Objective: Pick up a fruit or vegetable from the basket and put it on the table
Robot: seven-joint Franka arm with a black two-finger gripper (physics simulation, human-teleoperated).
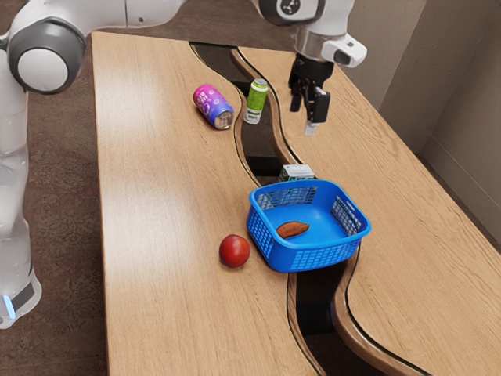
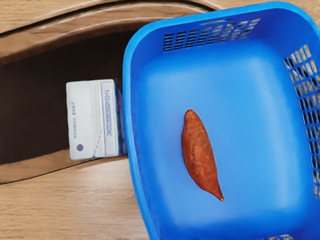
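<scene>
Reading the exterior view from its left, you see the arm reach across the table toward the view's right. Pink-and-purple can: on its side on the wood. Red fruit: on the wood just beside the basket, outside it. Green-and-white can: upright, near the purple one and apart from it, by the dark curved channel. Sweet potato: inside the blue basket, flat on its floor, toward the exterior view's left side; for you this is the task's item. Your wrist view gives it as reddish brown, tapering to a point at each end, clear of the mesh walls. Carton: small, pale-topped, printed, just outside the basket wall; you cannot tell whether the two touch. Your gripper hangs above the table, past the carton as the exterior view has it, pointing down, jaws apart with nothing between them. Note for you: sweet potato in the basket, untouched by the gripper.
</scene>
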